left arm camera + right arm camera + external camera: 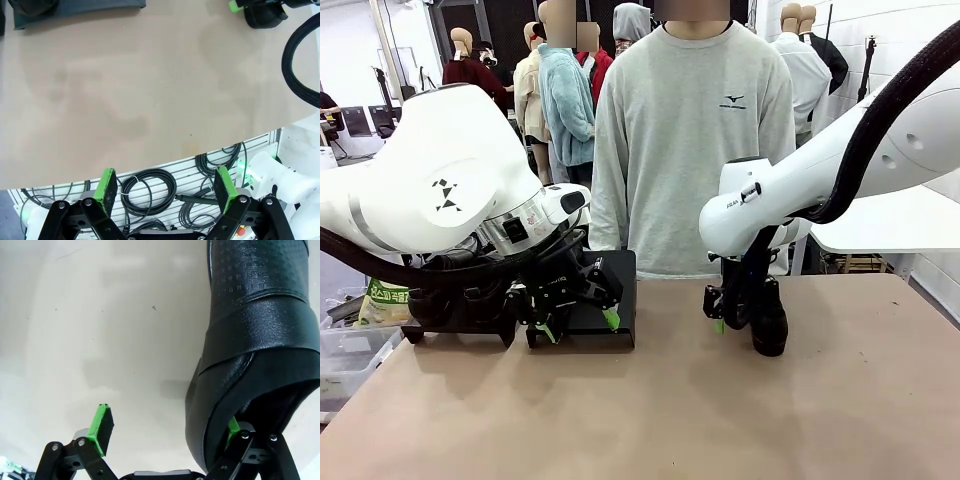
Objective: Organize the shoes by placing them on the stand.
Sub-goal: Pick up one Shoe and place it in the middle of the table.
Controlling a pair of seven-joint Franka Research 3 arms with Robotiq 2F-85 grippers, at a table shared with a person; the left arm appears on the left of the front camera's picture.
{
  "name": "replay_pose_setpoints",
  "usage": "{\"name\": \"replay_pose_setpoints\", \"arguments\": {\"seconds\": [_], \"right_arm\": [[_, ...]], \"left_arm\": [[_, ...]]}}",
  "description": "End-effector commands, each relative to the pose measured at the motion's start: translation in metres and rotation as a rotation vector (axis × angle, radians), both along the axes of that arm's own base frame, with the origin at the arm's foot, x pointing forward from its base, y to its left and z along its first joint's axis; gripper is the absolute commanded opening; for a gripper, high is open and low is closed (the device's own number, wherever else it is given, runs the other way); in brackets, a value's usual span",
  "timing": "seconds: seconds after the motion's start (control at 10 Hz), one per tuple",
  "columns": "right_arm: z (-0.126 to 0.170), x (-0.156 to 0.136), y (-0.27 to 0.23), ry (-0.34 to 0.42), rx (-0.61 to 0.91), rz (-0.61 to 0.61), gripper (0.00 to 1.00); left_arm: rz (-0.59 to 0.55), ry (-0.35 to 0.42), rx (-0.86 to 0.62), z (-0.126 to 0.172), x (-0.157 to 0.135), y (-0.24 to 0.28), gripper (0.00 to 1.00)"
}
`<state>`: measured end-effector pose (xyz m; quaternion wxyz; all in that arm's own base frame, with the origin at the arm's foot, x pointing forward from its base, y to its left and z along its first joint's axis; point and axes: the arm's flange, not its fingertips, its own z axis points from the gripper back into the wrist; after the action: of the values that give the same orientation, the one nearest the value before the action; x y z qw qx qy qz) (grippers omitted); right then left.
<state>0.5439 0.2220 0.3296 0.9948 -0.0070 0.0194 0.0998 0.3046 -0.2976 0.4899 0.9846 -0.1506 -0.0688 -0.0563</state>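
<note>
Right tool (167, 432) gaped wide, one finger inside a glossy black shoe (255, 340) (perforated upper); left tool (167, 187) wide.

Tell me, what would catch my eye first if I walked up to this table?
Probably the two big white robot arms leaning over the brown table, with a person in a grey sweatshirt standing at the far side. The right gripper is at a shiny black shoe right of the middle; one green-padded finger sits inside the shoe's opening, the other outside, jaws wide. The left gripper hangs open in front of a black stand.
</note>
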Motion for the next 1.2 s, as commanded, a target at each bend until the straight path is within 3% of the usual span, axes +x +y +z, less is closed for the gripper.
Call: {"name": "replay_pose_setpoints", "arguments": {"seconds": [0.0, 0.5, 0.6, 1.1], "right_arm": [[-0.001, 0.005, 0.004, -0.034, -0.016, -0.044, 0.88], [0.005, 0.005, 0.001, -0.042, -0.029, -0.118, 0.11], [0.006, 0.005, -0.001, -0.041, -0.03, -0.129, 0.0], [0.014, 0.006, -0.008, -0.016, -0.066, -0.193, 0.0]], "left_arm": [[-0.007, 0.01, -0.016, 0.001, 0.001, 0.0, 1.0], [-0.007, 0.01, -0.016, 0.001, 0.001, 0.0, 1.0], [-0.007, 0.01, -0.016, 0.001, 0.001, 0.0, 1.0], [-0.007, 0.01, -0.016, 0.001, 0.001, 0.0, 1.0]]}}
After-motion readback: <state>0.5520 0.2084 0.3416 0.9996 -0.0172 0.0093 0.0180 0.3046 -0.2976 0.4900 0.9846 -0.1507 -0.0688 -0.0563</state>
